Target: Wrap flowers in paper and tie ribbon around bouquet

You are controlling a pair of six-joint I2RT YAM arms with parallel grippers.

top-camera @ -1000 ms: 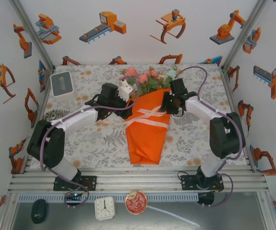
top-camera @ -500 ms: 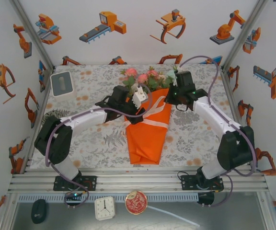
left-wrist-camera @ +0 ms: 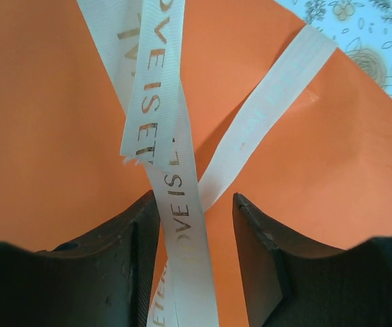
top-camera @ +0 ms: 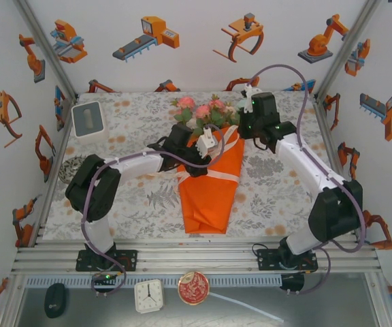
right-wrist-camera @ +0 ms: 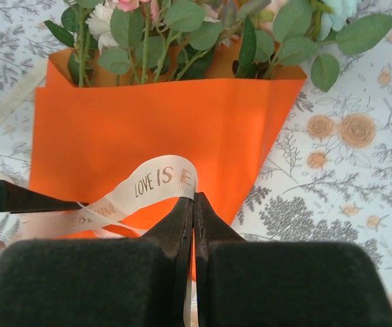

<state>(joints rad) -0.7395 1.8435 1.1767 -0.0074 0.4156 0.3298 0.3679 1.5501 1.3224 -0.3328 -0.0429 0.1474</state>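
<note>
At mid-table: bouquet (top-camera: 208, 178), tip toward near edge, flowers (top-camera: 203, 112) toward far wall. Paper (top-camera: 206, 204) already folded into a cone. Ribbon (right-wrist-camera: 156, 181) laid across upper cone, strands crossed, no knot visible.

Left gripper (left-wrist-camera: 196, 201): low over the orange, jaws apart, one strand running between them, not pinched.

Right gripper (right-wrist-camera: 194, 199): raised beside the right of the blooms, jaws pressed together on a ribbon end, strand arching from the tips back toward the cone.

Step in hand, by judgement: tying; wrapping done.

Next move, likely: left jaws closing on the straddled strand, then both ends drawn apart to tighten the crossing. Light, even tension called for. Paper thin, liable to crease. Strand floppy, liable to slip out or twist.

Edges: cone tip near the front rail but short of it; blooms near the far wall; right gripper close to the far edge, open table still to its right.

Open room: bare table (top-camera: 128, 197) left of the cone, more on the right. White box (top-camera: 87, 119) at far left, well apart.
</note>
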